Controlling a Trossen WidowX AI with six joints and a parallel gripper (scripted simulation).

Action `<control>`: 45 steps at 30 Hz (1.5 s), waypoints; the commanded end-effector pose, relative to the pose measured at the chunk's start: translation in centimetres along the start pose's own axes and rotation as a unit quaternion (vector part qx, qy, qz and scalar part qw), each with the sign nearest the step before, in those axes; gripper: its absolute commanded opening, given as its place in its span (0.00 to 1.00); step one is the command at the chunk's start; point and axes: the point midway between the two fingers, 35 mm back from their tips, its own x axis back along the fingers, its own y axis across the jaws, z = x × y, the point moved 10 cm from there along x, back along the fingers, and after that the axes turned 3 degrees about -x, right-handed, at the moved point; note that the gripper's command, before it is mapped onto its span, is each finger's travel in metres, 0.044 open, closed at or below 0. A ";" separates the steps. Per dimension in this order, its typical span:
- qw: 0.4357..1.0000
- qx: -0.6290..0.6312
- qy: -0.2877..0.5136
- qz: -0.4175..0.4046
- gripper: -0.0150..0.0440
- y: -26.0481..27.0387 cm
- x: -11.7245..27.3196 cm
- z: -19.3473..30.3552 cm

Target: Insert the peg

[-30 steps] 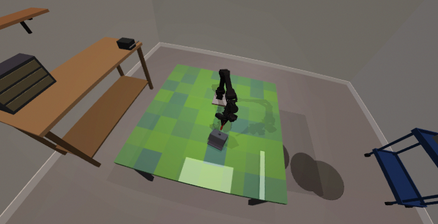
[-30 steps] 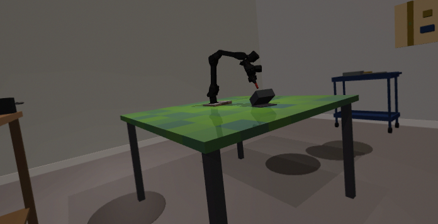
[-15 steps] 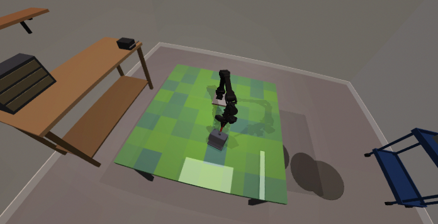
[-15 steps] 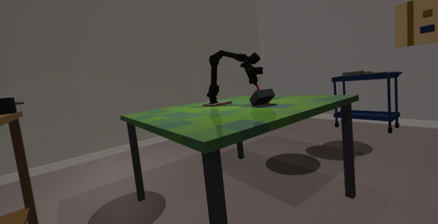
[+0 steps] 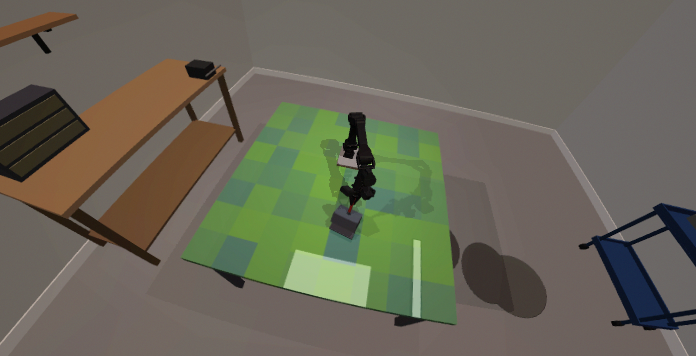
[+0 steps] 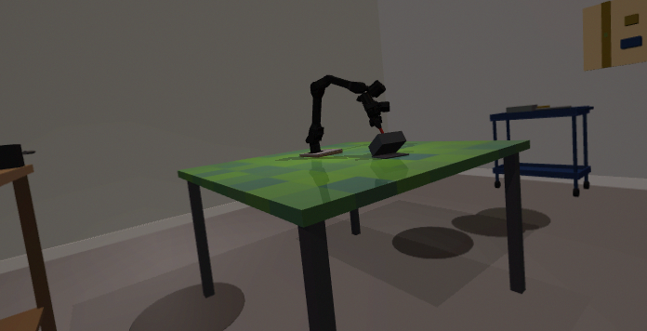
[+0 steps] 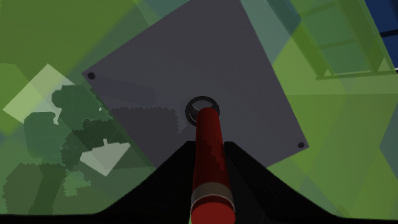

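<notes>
glossy (v. shiny) tabletop [image 5: 300,199] [image 6: 297,194], matt panel [image 5: 347,218] [image 6: 389,143] [image 7: 240,65]

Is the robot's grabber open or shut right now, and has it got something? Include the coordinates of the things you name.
Gripper [image 5: 352,204] [image 6: 379,127] [image 7: 209,149]: closed, holding the red peg [image 5: 350,209] [image 6: 382,131] [image 7: 209,145].

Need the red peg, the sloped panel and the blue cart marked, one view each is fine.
red peg [image 7: 209,145]: wrist view, on its shaft
sloped panel [image 7: 240,65]: wrist view, on its face
blue cart [image 6: 539,113]: exterior view, top shelf's edge
</notes>
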 end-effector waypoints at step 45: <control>1.000 0.000 0.000 0.000 0.25 0.4 -1.0 0.3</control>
